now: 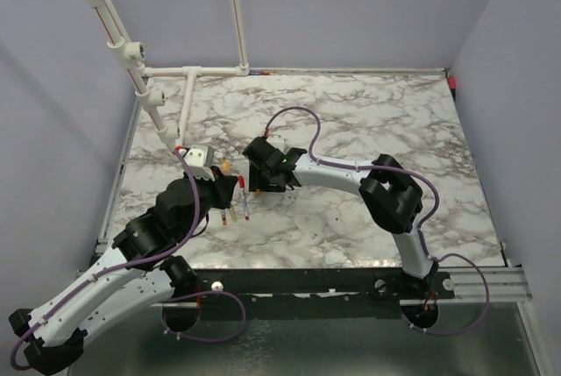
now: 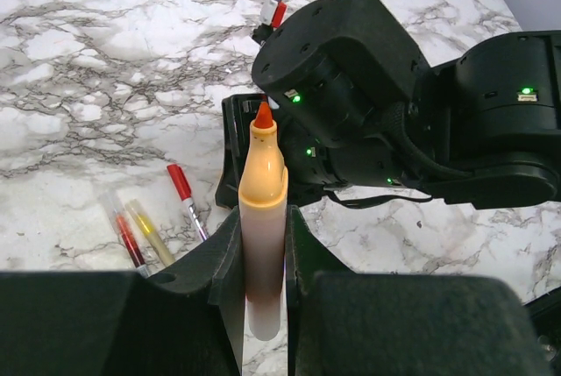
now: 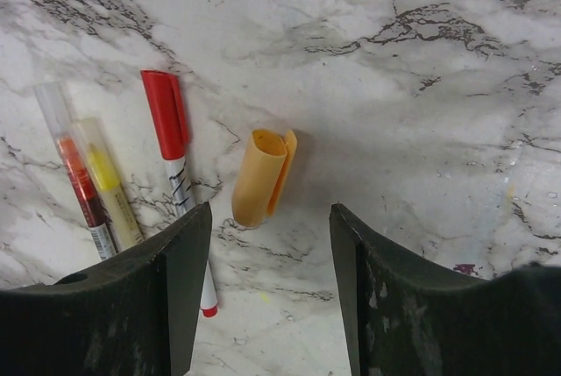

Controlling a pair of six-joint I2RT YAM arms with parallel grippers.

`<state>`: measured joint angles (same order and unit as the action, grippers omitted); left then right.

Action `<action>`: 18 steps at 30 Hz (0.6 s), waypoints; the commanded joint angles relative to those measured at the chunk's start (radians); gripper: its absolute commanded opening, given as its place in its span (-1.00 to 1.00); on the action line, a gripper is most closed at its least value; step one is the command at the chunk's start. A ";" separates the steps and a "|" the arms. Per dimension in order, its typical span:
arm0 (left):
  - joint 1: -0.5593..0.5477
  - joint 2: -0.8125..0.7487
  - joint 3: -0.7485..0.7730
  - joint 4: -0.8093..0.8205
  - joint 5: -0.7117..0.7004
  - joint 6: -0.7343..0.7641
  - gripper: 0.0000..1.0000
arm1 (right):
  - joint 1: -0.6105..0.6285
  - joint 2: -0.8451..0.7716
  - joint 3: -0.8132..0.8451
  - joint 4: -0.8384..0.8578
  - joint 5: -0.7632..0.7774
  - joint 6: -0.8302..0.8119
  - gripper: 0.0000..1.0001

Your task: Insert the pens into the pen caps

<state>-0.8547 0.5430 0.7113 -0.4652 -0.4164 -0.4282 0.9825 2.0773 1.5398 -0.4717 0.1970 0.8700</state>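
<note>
My left gripper (image 2: 263, 229) is shut on a pen (image 2: 263, 185) with a pale barrel, an orange collar and a bare red-orange tip pointing away towards the right gripper's black body (image 2: 351, 87). My right gripper (image 3: 270, 218) is open and empty, low over the table. A yellow-orange pen cap (image 3: 261, 176) lies on the marble just beyond its fingertips, nearer the left finger, untouched. In the top view the left gripper (image 1: 216, 185) and the right gripper (image 1: 260, 185) face each other closely; the cap is mostly hidden there.
Three other pens lie left of the cap: a red-capped white pen (image 3: 175, 152), a yellow one (image 3: 107, 188) and a red one (image 3: 77, 179) under clear caps. They also show in the top view (image 1: 242, 196). A white pipe frame (image 1: 188, 104) stands at the back left.
</note>
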 commanded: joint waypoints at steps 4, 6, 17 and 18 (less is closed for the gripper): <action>0.000 -0.015 -0.010 -0.010 -0.018 0.010 -1.00 | 0.001 0.056 0.014 0.017 0.001 0.071 0.15; -0.001 -0.014 -0.010 -0.011 -0.018 0.009 -1.00 | 0.002 0.071 0.020 0.019 -0.001 0.079 0.12; 0.000 -0.006 -0.013 -0.010 -0.019 0.010 -1.00 | 0.002 0.059 -0.037 0.036 0.014 0.077 -0.40; 0.000 -0.005 -0.012 -0.010 -0.019 0.010 -1.00 | 0.001 0.049 -0.053 0.047 0.013 0.070 -0.48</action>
<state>-0.8547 0.5369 0.7109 -0.4664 -0.4164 -0.4282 0.9825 2.1212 1.5372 -0.4370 0.1963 0.9424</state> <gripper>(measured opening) 0.178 0.319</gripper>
